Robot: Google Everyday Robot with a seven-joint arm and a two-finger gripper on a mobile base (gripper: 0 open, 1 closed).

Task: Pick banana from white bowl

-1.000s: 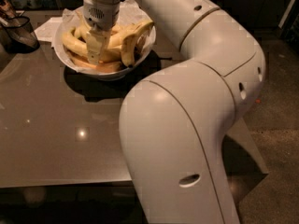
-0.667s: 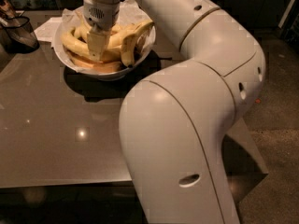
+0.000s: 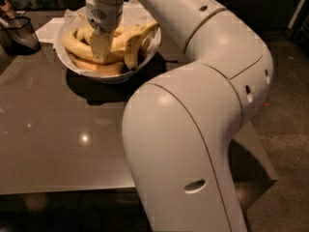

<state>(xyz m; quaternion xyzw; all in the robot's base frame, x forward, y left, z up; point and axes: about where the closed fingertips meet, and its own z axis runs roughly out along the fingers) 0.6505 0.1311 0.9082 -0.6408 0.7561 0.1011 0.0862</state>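
The white bowl (image 3: 151, 53) stands at the back of the table and holds several bananas on crinkled paper. A long pale-yellow banana (image 3: 73, 43) curves along the bowl's left side. A darker orange-tinted banana (image 3: 99, 68) lies along the front, and another banana (image 3: 136, 40) with a dark tip lies on the right. My gripper (image 3: 99, 50) reaches straight down into the middle of the bowl, right against the pale banana and among the others. Its tips are hidden among the fruit.
A dark glass container (image 3: 18, 33) stands at the far left edge of the grey table (image 3: 63, 144). White paper (image 3: 49, 28) lies behind the bowl. My large white arm (image 3: 193, 129) fills the right half of the view and hides the table's right side.
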